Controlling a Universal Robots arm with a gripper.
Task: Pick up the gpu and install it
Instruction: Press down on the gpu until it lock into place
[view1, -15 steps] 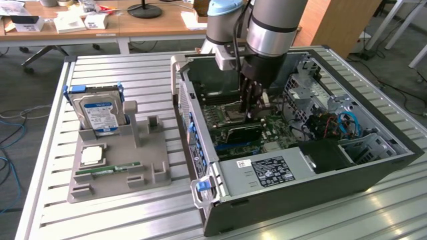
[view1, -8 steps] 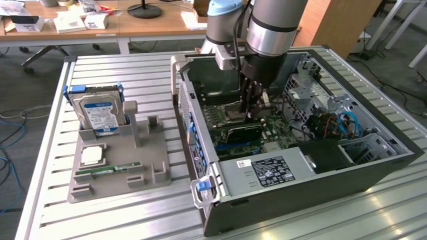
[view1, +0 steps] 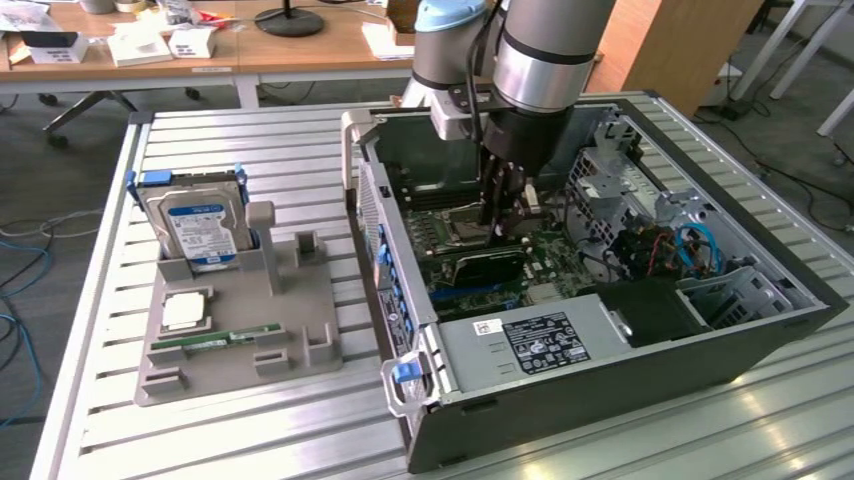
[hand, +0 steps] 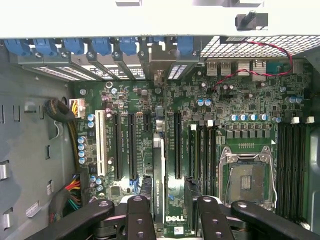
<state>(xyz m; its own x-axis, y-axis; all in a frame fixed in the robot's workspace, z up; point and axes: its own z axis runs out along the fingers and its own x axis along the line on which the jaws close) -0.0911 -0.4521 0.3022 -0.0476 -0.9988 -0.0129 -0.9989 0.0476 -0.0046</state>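
Wrist view puts the gripper (hand: 173, 216) closest, its two black fingers (hand: 140, 217) partly open and pinching nothing. Between them, seen edge-on, stands the gpu (hand: 159, 182): a thin dark card upright on the motherboard (hand: 240, 127). It is nearer one finger than the other, and I cannot tell whether that finger touches it. The card's long axis runs straight away from the wrist, parallel to the long black expansion slots (hand: 178, 145) beside it, toward the blue-clipped bracket row (hand: 102, 46) at the case's rear wall. It looks to be sitting in a slot; how fully it is seated is hidden. So the card lies directly under the open jaws, lengthwise between them.

Farther out, in the exterior view, the computer case (view1: 574, 395) lies open on its side and holds the motherboard, a bundle of cables (view1: 694, 245) and the card below the arm (view1: 547, 50). Well apart, toward the exterior view's left, a grey tray (view1: 200, 380) holds a hard drive (view1: 200, 228) standing upright, a square chip (view1: 184, 312) and a green RAM stick (view1: 218, 341) standing on its long edge
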